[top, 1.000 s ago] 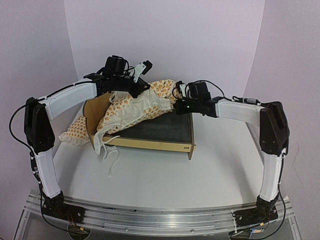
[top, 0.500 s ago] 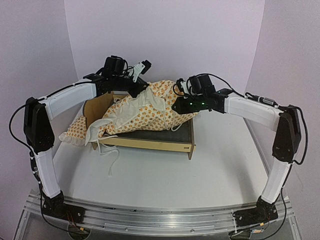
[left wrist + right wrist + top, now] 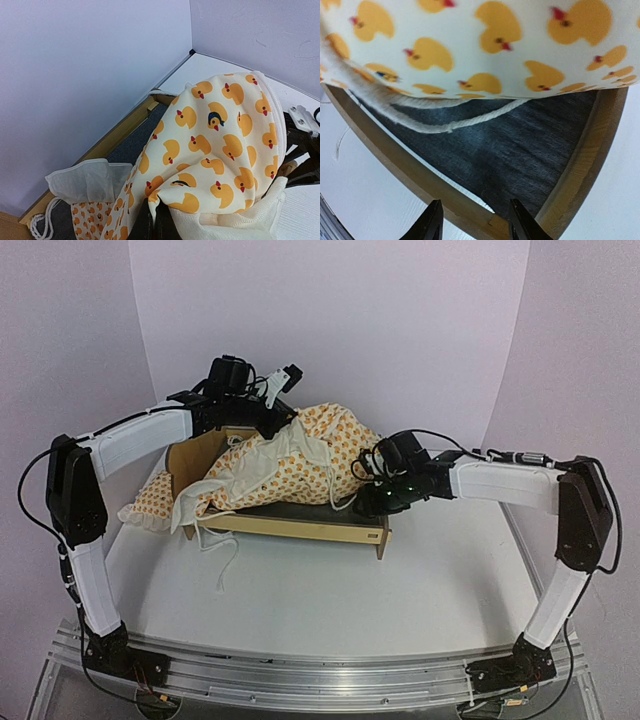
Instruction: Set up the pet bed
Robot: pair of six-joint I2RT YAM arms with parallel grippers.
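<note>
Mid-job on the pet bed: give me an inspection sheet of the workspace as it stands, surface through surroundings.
Surface: white table, nothing spilled seen.
Job's things: pet bed upright; duck-print cushion bunched over it, grey base partly showing.
Clutter: ruffled pillow on the table outside the headboard; cushion ties trail over the near rail.
Grippers: left gripper pinches the cushion; right gripper open, over a frame corner at the footboard end.
Cables: black cables along both arms, no snag seen.
Surroundings: lilac backdrop; nothing else seen.
</note>
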